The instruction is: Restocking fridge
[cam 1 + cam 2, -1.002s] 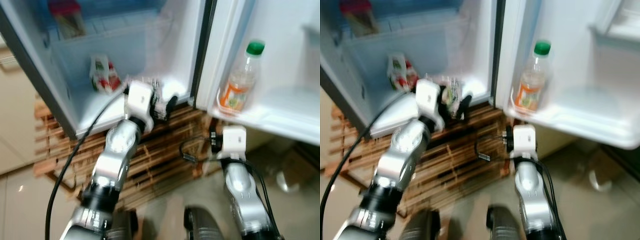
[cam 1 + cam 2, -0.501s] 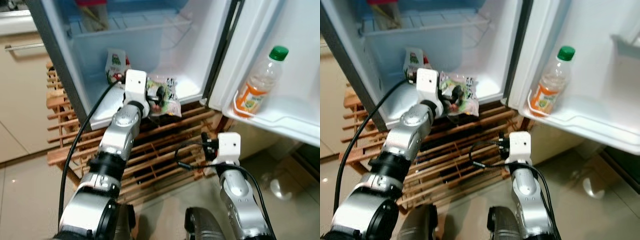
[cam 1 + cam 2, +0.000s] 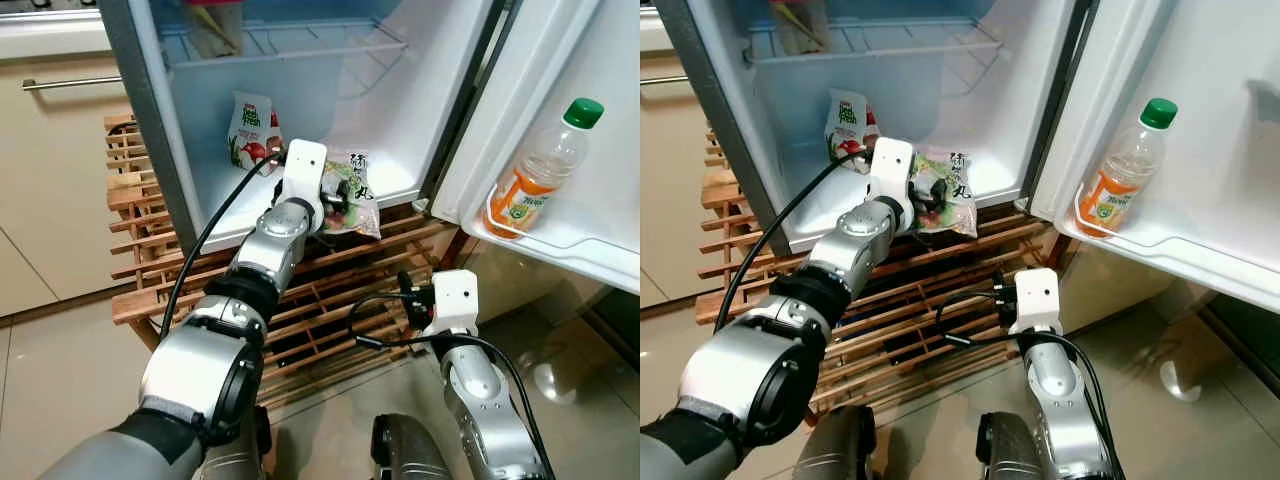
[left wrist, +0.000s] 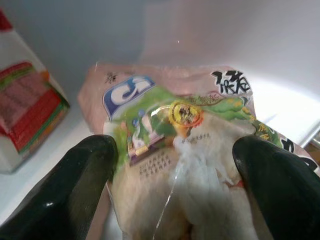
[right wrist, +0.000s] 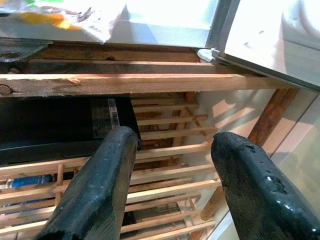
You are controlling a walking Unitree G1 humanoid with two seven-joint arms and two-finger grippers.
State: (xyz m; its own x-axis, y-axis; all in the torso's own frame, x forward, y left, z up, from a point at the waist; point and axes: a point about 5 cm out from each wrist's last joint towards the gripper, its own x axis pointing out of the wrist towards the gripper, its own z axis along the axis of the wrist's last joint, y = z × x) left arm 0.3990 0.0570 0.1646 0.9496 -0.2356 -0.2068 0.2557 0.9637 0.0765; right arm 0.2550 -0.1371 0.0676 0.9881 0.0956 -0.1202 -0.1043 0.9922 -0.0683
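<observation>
Left gripper [image 3: 338,196], frame centre: black fingers [image 4: 75,192] open around a clear green-and-pink printed food packet [image 3: 355,190], resting on the front edge of the white fridge floor [image 3: 395,180], beside a red-and-white carton [image 3: 250,130]. Right gripper [image 5: 170,185], lower centre: fingers spread, empty, idle before the wooden slat rack [image 3: 330,290]

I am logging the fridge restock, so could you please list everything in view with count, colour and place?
Open white fridge: one, standing on the rack.
Slatted wooden rack: one, brown, under the fridge.
Clear food packet with green and pink print: one, at the front edge of the fridge floor, between the left gripper's fingers.
White carton with red and green print: one, upright on the fridge floor behind the packet.
Clear plastic bottle with green cap and orange label: one, upright in the door shelf.
Left gripper: black, open around the packet.
Right gripper: black, open, low before the rack.
</observation>
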